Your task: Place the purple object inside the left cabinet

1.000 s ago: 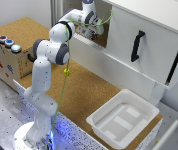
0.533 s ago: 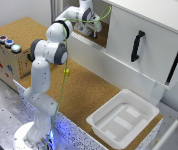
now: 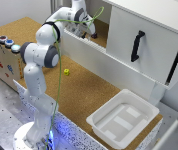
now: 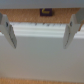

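Cork covers the work table (image 3: 84, 95), and a perforated metal bench carries it. At about nine o'clock in the exterior view stands a brown cardboard box (image 3: 4, 60) with small round things on its top. Beside it, from about seven o'clock, rises the white arm (image 3: 39, 75); a green cable (image 3: 59, 80) hangs along it. Near the centre of the cork lies a small yellow piece (image 3: 66, 72), well apart from everything else.

At about twelve o'clock the arm reaches to the low white front panel of the left cabinet (image 3: 101, 32), and the gripper (image 3: 87, 33) hangs above the panel's edge. In the wrist view the two fingers (image 4: 6, 30) stand wide apart with nothing between them, so the claw is released. Between them, farther off, the purple object (image 4: 46, 12) lies on the cork floor inside the left cabinet, near the front edge.

At about two o'clock is the white door (image 3: 141, 47) with a black handle (image 3: 136, 46). At about five o'clock a white plastic tray (image 3: 123, 119) sits on the cork.
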